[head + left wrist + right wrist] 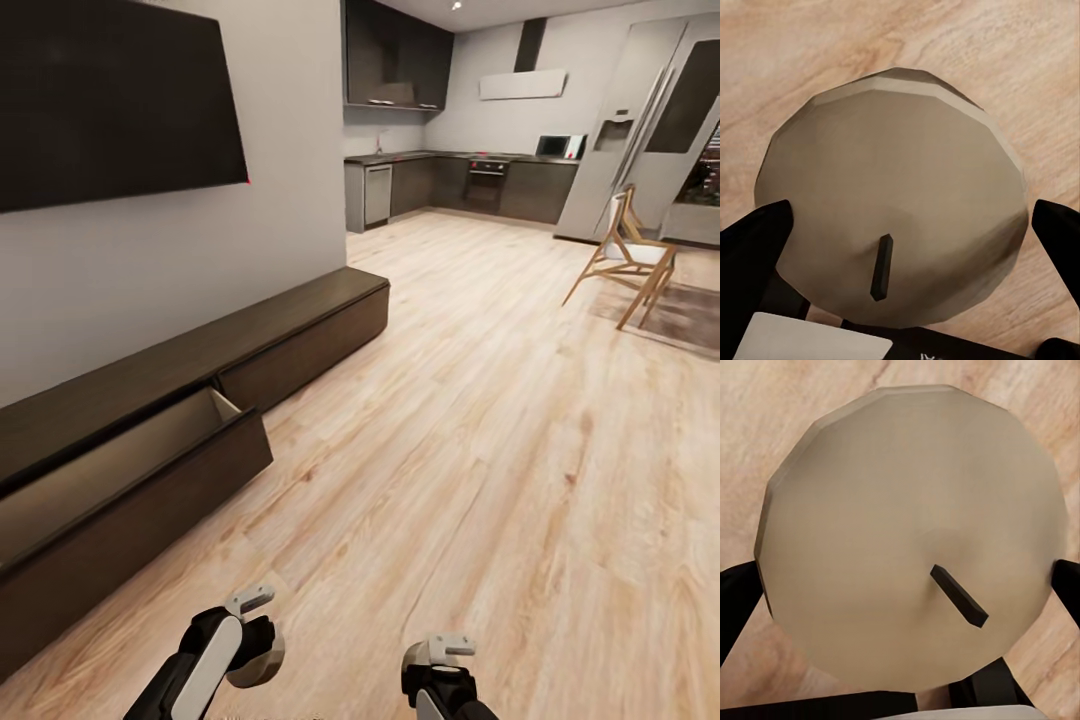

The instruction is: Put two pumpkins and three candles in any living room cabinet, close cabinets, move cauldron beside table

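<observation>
Beige candles point(896, 187) in both hands

A light wood plank floor point(480, 420) runs from the near foreground back to the kitchen. Directly on it, along the grey wall, stands the long, low dark-brown wood cabinet point(300, 330); its nearer drawer point(130, 480) is pulled out over the planks, showing a pale beige inside. Farther off stands a light wooden chair with a white seat point(628, 258), its splayed legs partly on a brownish-grey rug point(690, 315) that lies flat on the planks. At the far end, dark kitchen base units point(470, 185) meet the floor.
</observation>
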Robot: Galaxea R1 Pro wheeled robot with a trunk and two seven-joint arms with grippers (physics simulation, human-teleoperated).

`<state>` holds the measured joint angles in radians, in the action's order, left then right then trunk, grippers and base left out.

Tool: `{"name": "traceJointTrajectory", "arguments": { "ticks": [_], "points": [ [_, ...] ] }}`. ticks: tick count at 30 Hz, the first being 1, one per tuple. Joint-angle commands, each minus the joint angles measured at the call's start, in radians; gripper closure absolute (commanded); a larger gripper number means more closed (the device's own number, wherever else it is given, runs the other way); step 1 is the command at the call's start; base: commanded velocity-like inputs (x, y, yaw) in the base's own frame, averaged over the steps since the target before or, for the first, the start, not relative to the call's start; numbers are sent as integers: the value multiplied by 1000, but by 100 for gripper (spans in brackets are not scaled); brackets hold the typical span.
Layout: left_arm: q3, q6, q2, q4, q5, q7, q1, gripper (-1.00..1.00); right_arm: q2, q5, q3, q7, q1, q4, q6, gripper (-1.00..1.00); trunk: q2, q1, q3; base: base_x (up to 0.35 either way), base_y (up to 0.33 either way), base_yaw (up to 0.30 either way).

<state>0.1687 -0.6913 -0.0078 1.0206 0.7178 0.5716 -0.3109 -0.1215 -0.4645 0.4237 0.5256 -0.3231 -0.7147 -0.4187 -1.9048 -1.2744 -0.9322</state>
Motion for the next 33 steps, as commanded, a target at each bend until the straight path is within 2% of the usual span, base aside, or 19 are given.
{"name": "traceJointTrajectory", "arguments": {
  "ticks": [1, 10, 20, 26, 28, 33],
  "points": [
    [2, -1, 0, 2, 11, 11, -1, 100, 1, -8, 4, 8, -1, -2, -3, 100, 0, 0, -1, 0, -206, 282],
    [0, -1, 2, 4, 11, 10, -1, 100, 0, -8, 4, 7, -1, 33, 40, 100, 0, 0, -1, 0, -140, 285],
    [0, -1, 2, 3, 10, 13, 0, 100, 0, -7, 6, 7, -1, 35, 47, 100, 0, 0, -1, 20, -40, 290],
    [0, -1, 2, 3, 11, 14, 0, 100, 0, -6, 6, 7, -1, 35, 51, 100, 0, 0, -1, 55, -180, 291],
    [0, -1, 2, 3, 11, 14, 0, 100, 0, -6, 13, 7, -1, 35, 66, 100, 0, 0, -1, 7, -246, 291],
    [0, -1, 2, 3, 11, 14, -1, 100, 0, -7, 63, 8, -1, 37, 89, 100, 0, 0, -2, 43, -169, 291]
  ]
}}
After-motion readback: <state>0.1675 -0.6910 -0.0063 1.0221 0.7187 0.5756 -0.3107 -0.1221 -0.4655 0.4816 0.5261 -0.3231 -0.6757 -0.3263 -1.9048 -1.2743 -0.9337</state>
